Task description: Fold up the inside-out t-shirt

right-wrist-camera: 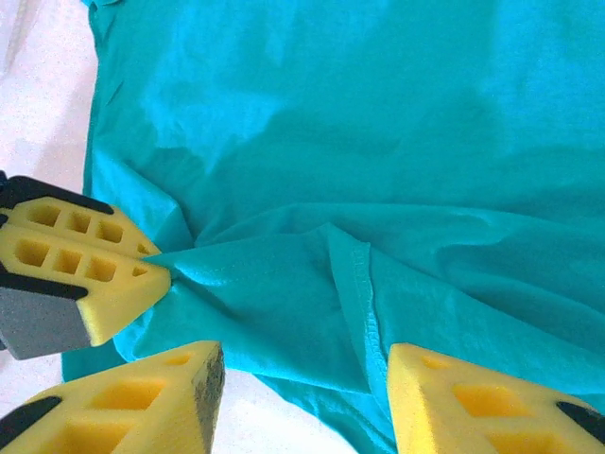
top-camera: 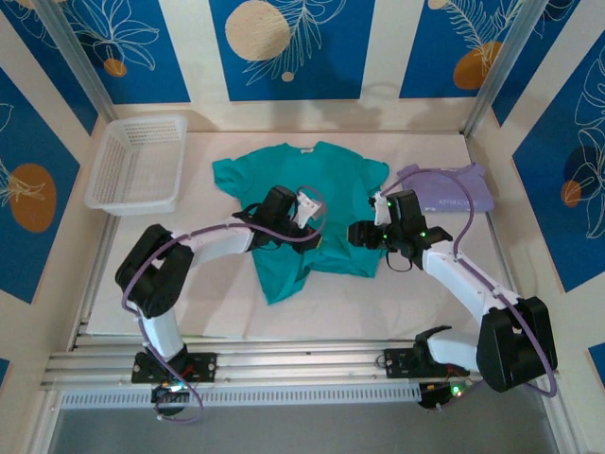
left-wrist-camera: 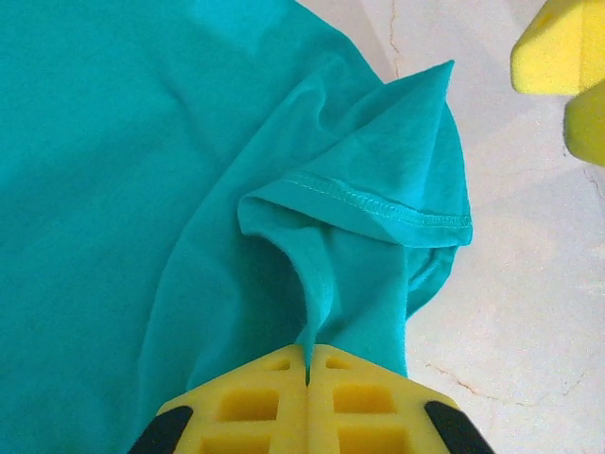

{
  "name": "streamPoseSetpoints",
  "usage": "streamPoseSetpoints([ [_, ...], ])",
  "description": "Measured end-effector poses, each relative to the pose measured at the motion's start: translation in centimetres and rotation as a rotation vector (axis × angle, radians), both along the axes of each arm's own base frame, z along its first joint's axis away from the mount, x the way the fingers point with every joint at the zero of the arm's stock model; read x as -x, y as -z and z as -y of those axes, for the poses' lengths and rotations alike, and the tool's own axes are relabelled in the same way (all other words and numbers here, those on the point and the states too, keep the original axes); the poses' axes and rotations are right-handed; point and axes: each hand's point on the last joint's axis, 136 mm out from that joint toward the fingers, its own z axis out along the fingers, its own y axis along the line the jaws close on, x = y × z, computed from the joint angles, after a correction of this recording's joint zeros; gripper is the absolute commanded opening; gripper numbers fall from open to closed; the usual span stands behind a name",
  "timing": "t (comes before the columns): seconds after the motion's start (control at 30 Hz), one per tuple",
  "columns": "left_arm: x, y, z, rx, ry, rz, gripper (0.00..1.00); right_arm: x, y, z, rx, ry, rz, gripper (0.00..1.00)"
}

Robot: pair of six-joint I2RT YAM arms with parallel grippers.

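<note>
Item 1: inside-out t-shirt point(top-camera: 321, 175), teal-green, short-sleeved, lying mostly flat at the middle of the white counter point(top-camera: 208, 307), neckline toward the far wall with a small pale label at the collar, 2 sleeves spread left and right, lower body bunched and drawn to a narrow point toward the near edge. Item 2: left tool point(top-camera: 301, 219), reaching in from the left over the lower half of the shirt; in the left wrist view its 2 yellow pads point(left-wrist-camera: 308, 357) are pressed fully together with a ridge of teal cloth pinched between them, and a stitched hem point(left-wrist-camera: 378, 203) is folded over just beyond the pinch, with bare counter to its right. Item 3: right tool point(top-camera: 364, 235), reaching in from the right at the shirt's right side, near the left tool; in the right wrist view its 2 yellow pads point(right-wrist-camera: 304, 357) stand well apart, gripping nothing, with a turned-over hemmed flap of the shirt lying in the gap between them. The same view shows the left tool point(right-wrist-camera: 156, 274) at the left edge, its tip closed on a gather of cloth. Item 4: white plastic basket point(top-camera: 137, 165), far left of the counter, apart from the shirt. Item 5: folded pale lavender shirt point(top-camera: 458, 189), far right, just beside the teal shirt's right sleeve.
</note>
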Motion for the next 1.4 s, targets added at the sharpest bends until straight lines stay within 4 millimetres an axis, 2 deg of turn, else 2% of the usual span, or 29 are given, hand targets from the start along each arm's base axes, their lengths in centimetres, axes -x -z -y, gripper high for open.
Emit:
streamPoseSetpoints([
  [0.13,-0.5,-1.3,-0.6,0.024,-0.028,0.004,0.00,1.2,-0.5,-1.3,-0.019,-0.080,0.058,0.49],
  [0.2,-0.8,-2.9,-1.0,0.057,-0.052,0.014,0.00,2.5,-1.2,-2.6,-0.025,-0.160,0.122,0.52],
  [0.33,-0.9,-7.5,-1.7,0.147,-0.076,0.071,0.00,5.3,-3.1,-6.6,-0.028,-0.353,0.340,0.52],
  [0.4,-0.7,-9.3,-1.9,0.182,-0.078,0.096,0.00,6.2,-2.8,-8.1,-0.027,-0.422,0.423,0.49],
  [0.53,-0.3,-11.3,-2.1,0.211,-0.076,0.123,0.00,6.8,0.0,-10.4,0.044,-0.518,0.514,0.43],
  [0.7,0.1,-10.9,-2.4,0.187,-0.078,0.095,0.00,4.8,2.6,-12.0,0.141,-0.520,0.579,0.38],
  [1.03,0.5,-13.0,-2.0,0.208,-0.056,0.068,0.00,-2.1,5.1,-13.4,0.298,-0.365,0.719,0.36],
  [1.2,1.2,-15.9,-1.8,0.272,-0.051,0.051,0.00,-4.1,6.1,-13.1,0.376,-0.300,0.746,0.34],
  [1.3,1.9,-18.6,-1.8,0.323,-0.044,0.063,0.00,-4.7,6.6,-11.8,0.435,-0.246,0.740,0.31],
  [1.4,3.2,-21.7,-1.3,0.375,-0.009,0.103,0.00,-5.0,6.9,-9.5,0.495,-0.173,0.723,0.28],
])
